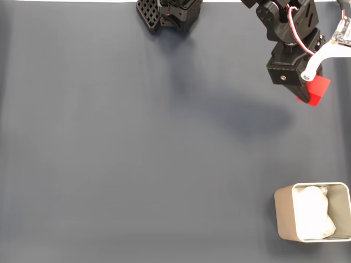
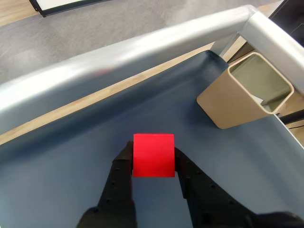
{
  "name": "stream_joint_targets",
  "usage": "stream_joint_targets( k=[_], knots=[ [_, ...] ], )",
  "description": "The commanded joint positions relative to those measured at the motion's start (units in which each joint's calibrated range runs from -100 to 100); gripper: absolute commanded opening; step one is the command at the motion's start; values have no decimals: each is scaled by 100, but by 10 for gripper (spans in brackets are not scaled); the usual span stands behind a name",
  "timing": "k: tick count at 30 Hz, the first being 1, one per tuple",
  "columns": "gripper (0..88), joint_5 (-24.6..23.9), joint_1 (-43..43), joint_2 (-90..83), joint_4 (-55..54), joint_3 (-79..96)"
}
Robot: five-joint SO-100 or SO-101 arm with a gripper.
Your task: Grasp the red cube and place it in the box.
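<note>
claw [image 2: 153,159]: closed on red cube [image 2: 153,155], side faces clamped between both fingers, raised off worktop [image 1: 137,153] | cube: apparently light, rigid, matte, secure grip | box [image 2: 247,90]: ahead-right of claw, well apart

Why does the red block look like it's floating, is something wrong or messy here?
Nothing stands out. The red cube isn't floating: the gripper pinches it between its two fingers. In the fixed view the box stands upright at lower right with white padding inside. Nothing is spilled or broken.
</note>
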Motion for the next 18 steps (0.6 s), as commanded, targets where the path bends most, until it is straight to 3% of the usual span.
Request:
stream_joint_targets(
  k=[1,18],
  knots=[
    [0,10,313,78,34,-668],
    [0,-103,1137,1135,42,-2402]
  ],
)
